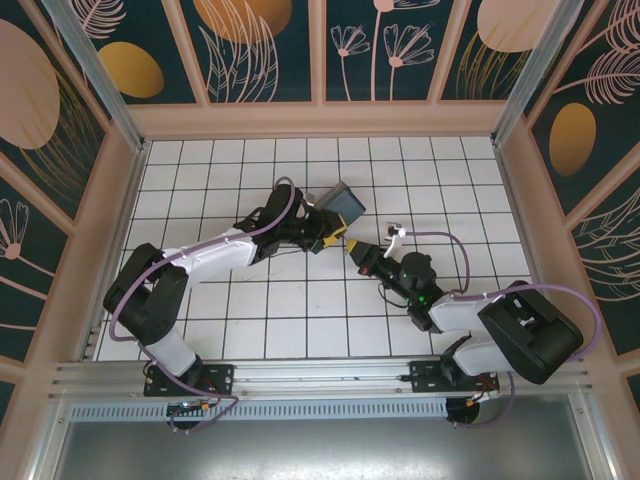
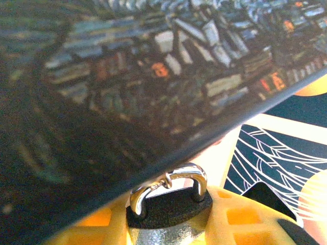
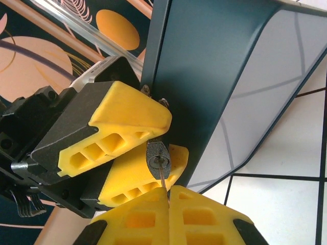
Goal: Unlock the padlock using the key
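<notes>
- The padlock [image 3: 157, 155], small, rigid and probably light, hangs from the painted tin box [image 3: 214, 76]. Its body is pinched between the left gripper [image 3: 171, 137] fingers, the soundest place to brace it.
- The key [image 3: 162, 176], thin and likely bendable, meets the keyhole, clamped in the closed right gripper [image 3: 168, 193]. How deep it sits is unclear.

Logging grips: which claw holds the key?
The right claw, shut on the thin key whose tip meets the padlock keyhole; the left claw clamps the padlock body instead.
</notes>
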Controlling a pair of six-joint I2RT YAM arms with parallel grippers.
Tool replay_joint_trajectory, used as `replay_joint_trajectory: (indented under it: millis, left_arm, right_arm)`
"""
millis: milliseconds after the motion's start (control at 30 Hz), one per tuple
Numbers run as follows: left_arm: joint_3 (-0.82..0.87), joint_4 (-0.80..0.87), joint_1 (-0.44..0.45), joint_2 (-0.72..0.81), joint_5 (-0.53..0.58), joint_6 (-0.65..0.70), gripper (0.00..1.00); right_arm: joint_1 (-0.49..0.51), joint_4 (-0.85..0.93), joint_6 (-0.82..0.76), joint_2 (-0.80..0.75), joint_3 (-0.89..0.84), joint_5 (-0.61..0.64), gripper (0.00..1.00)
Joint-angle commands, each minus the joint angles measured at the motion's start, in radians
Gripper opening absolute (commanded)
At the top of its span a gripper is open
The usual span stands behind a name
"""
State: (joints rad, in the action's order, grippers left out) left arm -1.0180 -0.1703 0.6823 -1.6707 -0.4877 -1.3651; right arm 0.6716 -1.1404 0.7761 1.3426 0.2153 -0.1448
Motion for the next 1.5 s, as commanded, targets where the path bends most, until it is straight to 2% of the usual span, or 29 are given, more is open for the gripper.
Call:
replay_joint_trajectory:
  millis: [0, 67, 300, 600, 833, 1000, 1233, 1467]
  left_arm:
    - [-0.017, 0.001, 0.028, 0.017, -0.068, 0.019, 0.18]
    - [-0.019, 0.015, 0.028, 0.019, -0.065, 0.024, 0.18]
    - [-0.024, 0.034, 0.027, 0.020, -0.060, 0.025, 0.17]
    - [0.003, -0.039, 0.025, 0.049, -0.095, -0.027, 0.17]
    - [0.039, -0.050, 0.003, 0.093, -0.108, -0.074, 0.16]
    - [0.040, -0.032, -0.030, 0.118, -0.109, -0.092, 0.15]
    - [0.036, -0.022, -0.035, 0.107, -0.143, -0.094, 0.15]
    - [0.039, -0.016, -0.049, 0.095, -0.125, -0.100, 0.15]
  right_arm:
    - [0.042, -0.079, -0.110, -0.032, 0.073, -0.109, 0.00]
    - [0.052, -0.014, -0.159, -0.039, 0.098, -0.112, 0.00]
    - [0.049, -0.012, -0.181, -0.068, 0.109, -0.131, 0.00]
    - [-0.040, -0.038, 0.036, -0.068, 0.117, -0.319, 0.00]
    - [-0.046, 0.246, 0.005, -0.117, 0.195, -0.317, 0.00]
    - [-0.075, 0.383, 0.001, -0.192, 0.171, -0.307, 0.00]
    - [-0.101, 0.439, -0.012, -0.246, 0.139, -0.338, 0.00]
    - [-0.119, 0.497, 0.000, -0.266, 0.127, -0.362, 0.00]
